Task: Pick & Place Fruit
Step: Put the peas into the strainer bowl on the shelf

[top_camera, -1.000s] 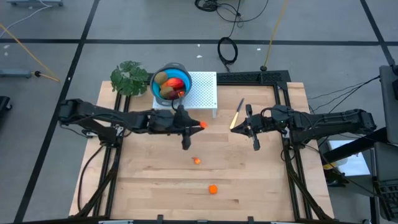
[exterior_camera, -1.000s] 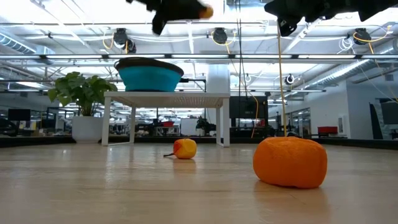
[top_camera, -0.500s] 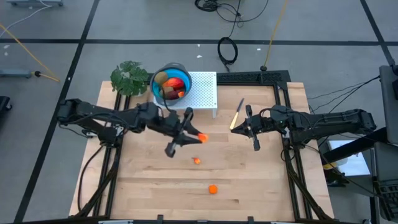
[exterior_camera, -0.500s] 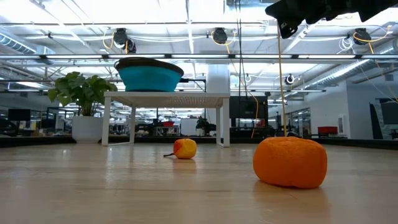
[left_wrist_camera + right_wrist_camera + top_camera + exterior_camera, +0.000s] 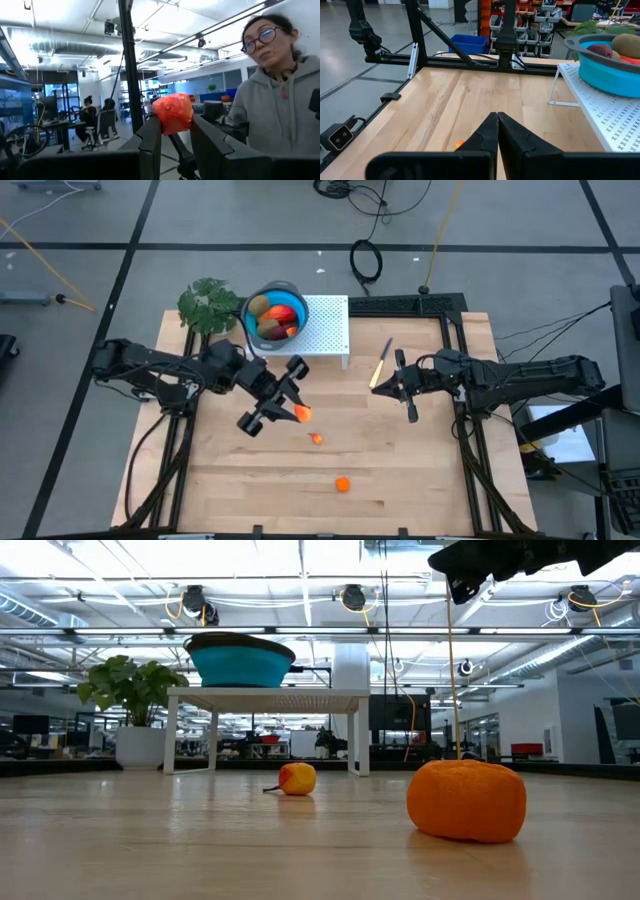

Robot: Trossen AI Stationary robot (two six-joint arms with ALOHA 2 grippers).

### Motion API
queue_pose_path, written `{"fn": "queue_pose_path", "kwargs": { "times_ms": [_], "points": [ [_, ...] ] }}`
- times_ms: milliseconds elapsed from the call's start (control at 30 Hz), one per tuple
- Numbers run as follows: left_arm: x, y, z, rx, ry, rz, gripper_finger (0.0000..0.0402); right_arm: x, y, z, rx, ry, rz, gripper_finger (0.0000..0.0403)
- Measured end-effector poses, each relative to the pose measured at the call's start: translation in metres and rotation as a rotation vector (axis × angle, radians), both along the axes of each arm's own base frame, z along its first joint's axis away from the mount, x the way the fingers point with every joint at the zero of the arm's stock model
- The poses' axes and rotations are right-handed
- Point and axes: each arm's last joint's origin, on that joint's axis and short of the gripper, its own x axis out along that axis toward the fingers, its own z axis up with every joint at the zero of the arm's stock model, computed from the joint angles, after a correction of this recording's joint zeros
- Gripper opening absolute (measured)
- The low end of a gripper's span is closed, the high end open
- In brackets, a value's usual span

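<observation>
My left gripper (image 5: 299, 409) hangs over the table's middle, in front of the rack, shut on a small orange-red fruit piece (image 5: 304, 414). A blue bowl (image 5: 250, 328) on the white rack (image 5: 327, 328) holds several fruits: olive-brown, red and orange pieces (image 5: 277, 316). A tiny orange-red piece (image 5: 317, 438) and an orange ball (image 5: 343, 484) rest on the wood; the low view shows them as the small piece (image 5: 297, 778) and the ball (image 5: 466, 800). My right gripper (image 5: 411, 412) hovers shut over the table's right half. My left gripper pinches the orange-red piece (image 5: 172, 113) between the free ends of its two fingers (image 5: 151, 137). The fingers lie about level, pointing toward the table's near right. The piece is lifted clear of the table.
A slim pale-handled knife (image 5: 381, 363) lies right of the rack, close to my right gripper. A green plant (image 5: 208, 305) stands at the far left corner. A person in a grey hoodie (image 5: 280, 115) shows beyond the table. Bare wood spreads around the two loose fruits.
My left gripper, still shut on the orange-red piece, has moved from in front of the rack toward the table's near edge and a little left. It has turned about its wrist on the way and has left the top of the low view.
</observation>
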Motion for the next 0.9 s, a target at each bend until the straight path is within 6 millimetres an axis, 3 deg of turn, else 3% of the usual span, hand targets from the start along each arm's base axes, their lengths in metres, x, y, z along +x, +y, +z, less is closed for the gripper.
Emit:
{"fn": "queue_pose_path", "kwargs": {
  "times_ms": [200, 633, 767, 900],
  "points": [
    [0.002, 0.002, 0.001, -0.090, 0.040, 0.064, 0.0079, 0.000, 0.000, 0.000, 0.000, 0.001, 0.000, 0.0004],
    [0.012, 0.036, -0.010, -0.889, 0.397, 0.288, 0.0079, 0.000, 0.000, 0.000, -0.033, -0.004, 0.006, 0.0004],
    [0.013, 0.045, -0.014, -0.987, 0.458, 0.280, 0.0079, 0.000, 0.000, 0.000, -0.033, -0.003, 0.006, 0.0004],
    [0.014, 0.050, -0.016, -0.920, 0.448, 0.345, 0.0079, 0.000, 0.000, 0.000, -0.033, -0.004, 0.006, 0.0004]
  ]
}}
